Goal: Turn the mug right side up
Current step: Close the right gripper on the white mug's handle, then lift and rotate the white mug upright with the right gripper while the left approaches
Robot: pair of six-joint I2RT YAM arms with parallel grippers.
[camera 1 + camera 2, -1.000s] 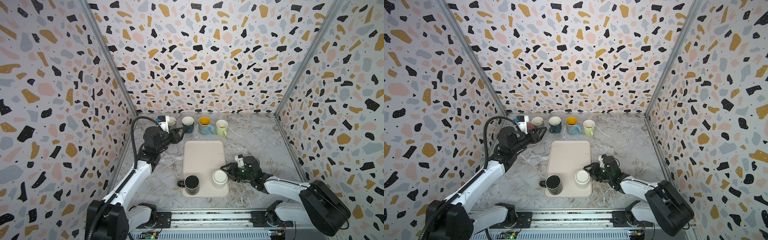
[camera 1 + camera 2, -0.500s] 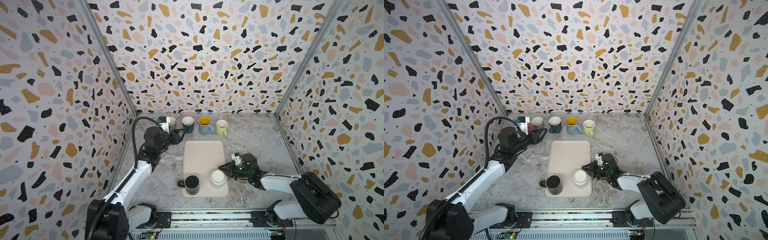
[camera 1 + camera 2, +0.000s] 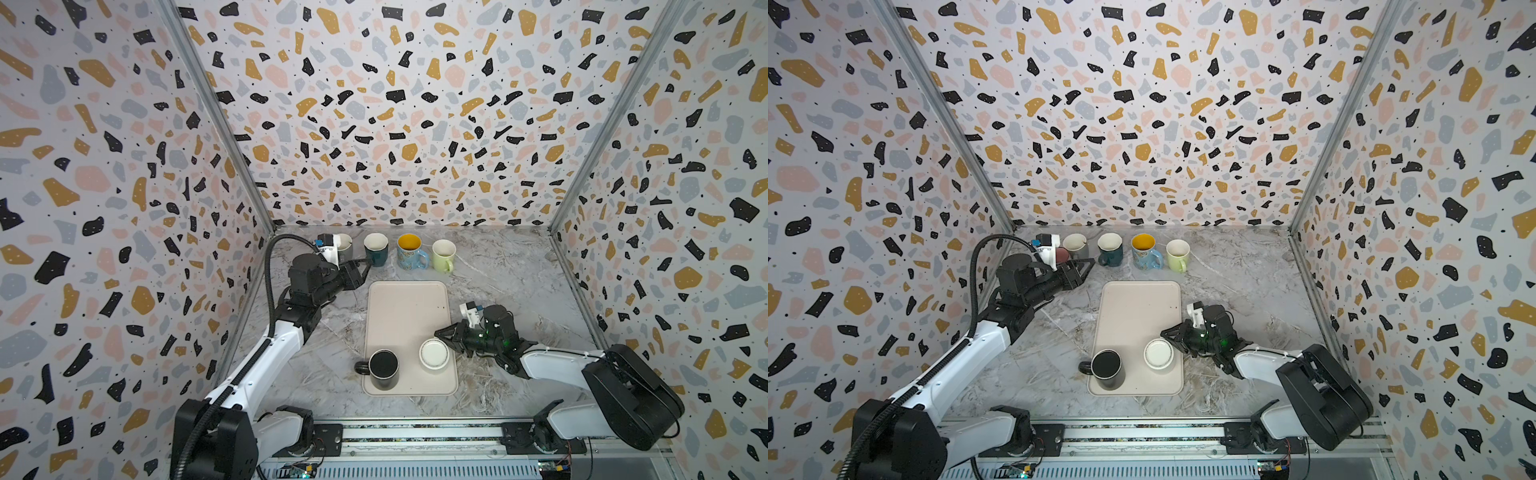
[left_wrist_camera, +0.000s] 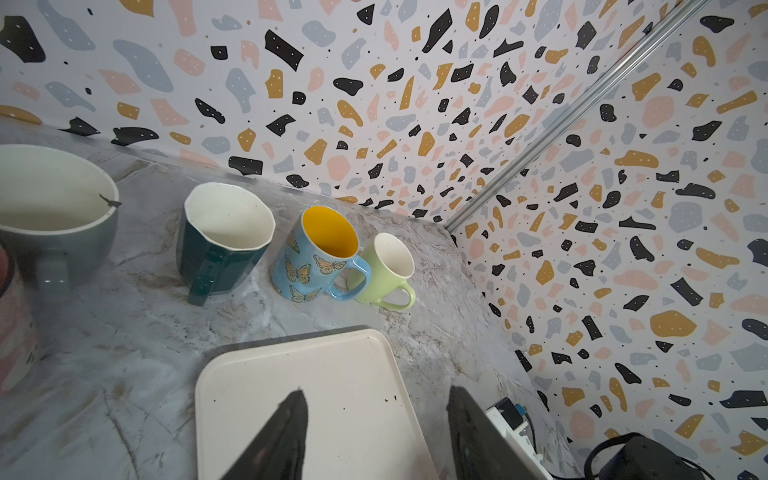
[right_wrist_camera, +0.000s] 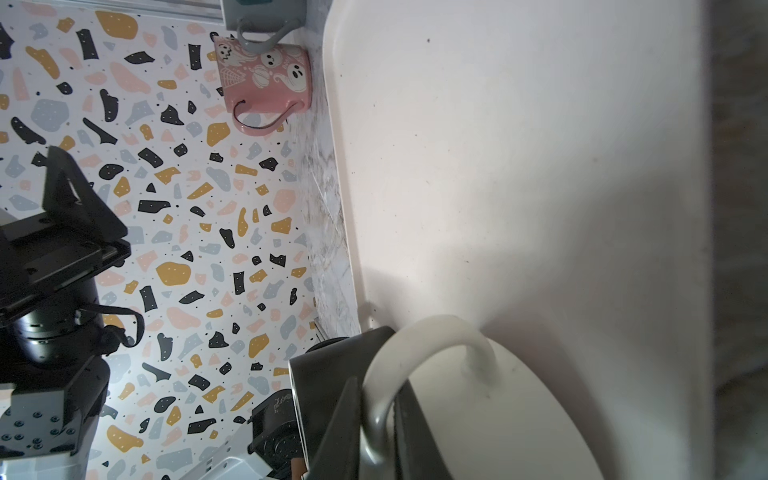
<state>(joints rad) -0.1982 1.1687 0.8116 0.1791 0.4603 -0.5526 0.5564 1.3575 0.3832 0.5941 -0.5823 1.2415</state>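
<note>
The white mug (image 3: 434,353) stands mouth down, base up, at the near right corner of the tray (image 3: 407,307). It looks like glazed ceramic: stiff, fairly heavy, slick, and liable to chip if it drops or knocks another piece. The handle (image 5: 419,345) is the natural hold, and the right wrist view shows the right gripper (image 3: 447,336) with its jaws clenched on that loop. A pinch on so thin and smooth a loop may let the body swing as it rolls over, so it probably needs lifting clear of the tray first.

Just beside it, toward the tray's near left corner, an upright black mug (image 3: 383,368) stands close enough to be struck during the turn.

Beyond the tray's far left corner the left gripper (image 4: 377,392) hovers, jaws released, grasping nothing.

Along the far edge of the table (image 3: 498,282) stand a grey mug (image 3: 344,246), a dark green mug (image 3: 376,248), a blue butterfly mug (image 3: 409,251) and a pale green mug (image 3: 444,255). All are upright and well apart from the work.
</note>
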